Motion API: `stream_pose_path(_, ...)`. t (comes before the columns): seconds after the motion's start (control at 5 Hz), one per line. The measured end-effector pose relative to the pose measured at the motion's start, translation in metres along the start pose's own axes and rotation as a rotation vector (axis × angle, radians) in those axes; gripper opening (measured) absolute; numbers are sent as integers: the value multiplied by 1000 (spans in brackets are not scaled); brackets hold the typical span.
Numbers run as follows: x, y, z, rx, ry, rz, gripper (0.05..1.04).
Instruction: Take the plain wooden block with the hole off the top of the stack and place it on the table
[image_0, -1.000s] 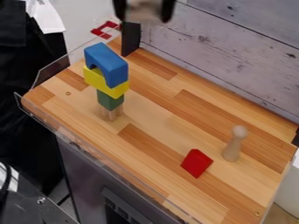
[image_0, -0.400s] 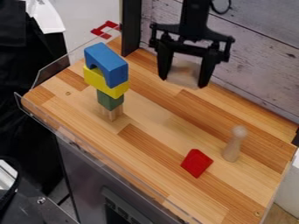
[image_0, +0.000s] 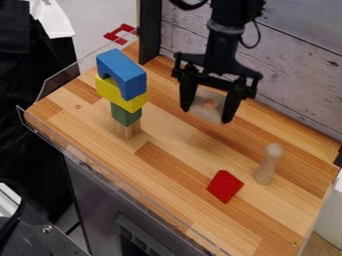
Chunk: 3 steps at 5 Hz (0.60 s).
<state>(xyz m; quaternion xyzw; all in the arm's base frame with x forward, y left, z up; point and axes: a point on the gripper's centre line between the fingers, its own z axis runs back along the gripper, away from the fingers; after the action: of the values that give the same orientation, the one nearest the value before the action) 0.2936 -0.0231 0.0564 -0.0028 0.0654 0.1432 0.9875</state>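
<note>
Gripper (image_0: 206, 115) pinches pale wooden block (image_0: 203, 113) beside block tower (image_0: 125, 114) | done: tower stands, blue arch (image_0: 123, 70) topmost | left, apparently: held block unplaced; red block (image_0: 225, 186) apart from tower

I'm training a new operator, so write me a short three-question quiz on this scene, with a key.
1. True or false: the gripper holds a pale wooden block.
2. Which piece tops the stack? A) yellow block B) green block C) blue arch
3. Fill in the colour: the loose block beside the wooden peg is ____.
Key: 1 true; 2 C; 3 red.
</note>
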Motion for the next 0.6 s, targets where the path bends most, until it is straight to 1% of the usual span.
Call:
stream_pose_path(0.2,7,-1,-14,8,-13,-16,813)
stream_pose_path(0.4,10,-17,-28,18,-13,-66,813)
stream_pose_path(0.6,16,-37,-37,12,-4,-104,813)
